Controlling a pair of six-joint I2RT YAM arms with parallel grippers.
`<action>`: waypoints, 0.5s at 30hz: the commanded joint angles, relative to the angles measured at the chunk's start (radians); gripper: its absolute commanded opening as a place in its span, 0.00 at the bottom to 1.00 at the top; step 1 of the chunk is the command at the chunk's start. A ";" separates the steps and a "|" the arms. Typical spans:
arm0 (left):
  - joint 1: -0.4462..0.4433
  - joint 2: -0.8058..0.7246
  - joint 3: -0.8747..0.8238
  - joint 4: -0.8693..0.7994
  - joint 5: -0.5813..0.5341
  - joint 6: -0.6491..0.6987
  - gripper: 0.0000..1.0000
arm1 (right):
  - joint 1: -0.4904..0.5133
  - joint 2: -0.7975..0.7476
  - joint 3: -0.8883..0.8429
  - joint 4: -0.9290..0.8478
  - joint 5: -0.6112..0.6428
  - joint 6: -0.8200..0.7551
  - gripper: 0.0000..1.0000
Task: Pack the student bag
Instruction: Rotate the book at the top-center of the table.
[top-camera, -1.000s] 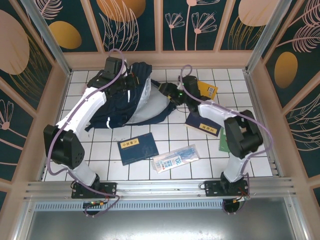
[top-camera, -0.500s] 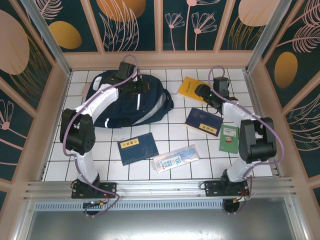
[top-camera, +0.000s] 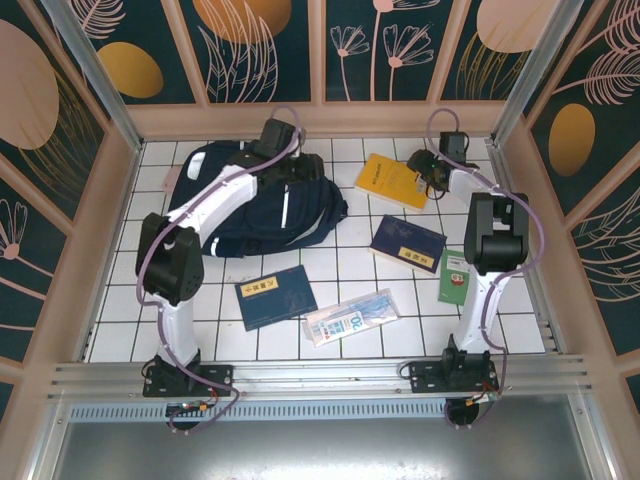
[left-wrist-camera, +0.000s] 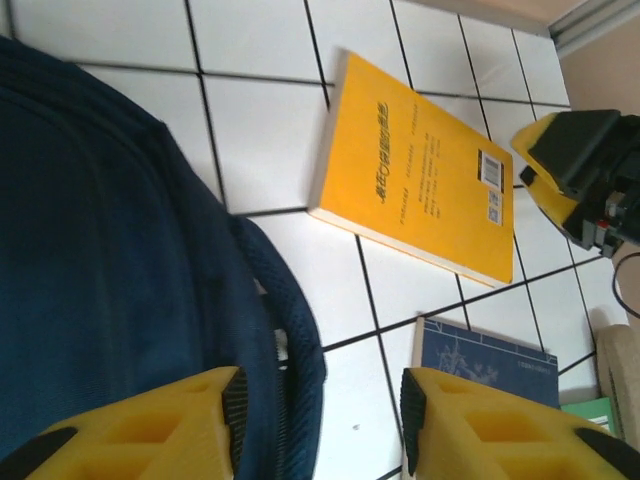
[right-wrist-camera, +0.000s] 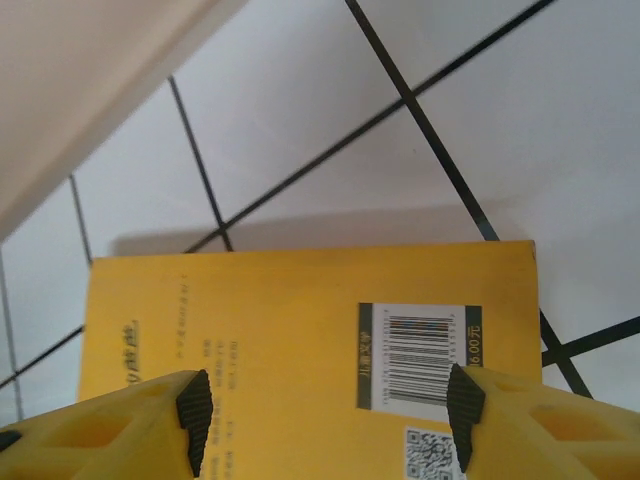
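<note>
R gripper (right-wrist-camera: 325, 412): jaws apart, nothing held. It hangs over the barcode end of the yellow book (right-wrist-camera: 260, 340), just right of centre on the tiled table (top-camera: 340, 270), close to the far wall. Both fingers straddle the cover from above; no contact seen.

L gripper (left-wrist-camera: 320, 410): jaws apart, not clamped. It sits at the right edge of the student bag (top-camera: 260, 225), with the bag's padded rim lying between the fingers.

Bag posn: flat on the tiles, far left, just left of the yellow book. Whether the zip is open: cannot tell.

Other items, all outside the bag:
- navy book (top-camera: 408, 243), right, just nearer than the yellow one
- green book (top-camera: 458, 277), right, beside the navy book
- blue book (top-camera: 275, 296), near centre
- plastic packet (top-camera: 350, 318), touching the blue book's right side

Assessment: packing barely begun. Step in hand looks like taking the yellow book while the L side readies the bag.

Recs for this step:
- The book lies flat, so a top-down pinch has little to bite. Work one finger under the free short edge, or tip the book up first.
- Close on the full thickness, away from the corner, or the book may pivot.
- L gripper should pinch the rim fabric firmly and lift, so the mouth gapes toward the book.
- Keep both wrists apart over the gap between bag and book.
</note>
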 joint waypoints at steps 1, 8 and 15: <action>-0.012 0.072 0.030 0.074 0.040 -0.113 0.44 | 0.005 0.026 0.007 -0.057 -0.036 -0.017 0.64; -0.034 0.189 0.087 0.128 0.059 -0.218 0.43 | 0.053 -0.061 -0.171 -0.027 -0.091 0.069 0.62; -0.056 0.251 0.150 0.142 0.077 -0.268 0.43 | 0.153 -0.148 -0.290 0.031 -0.194 0.176 0.61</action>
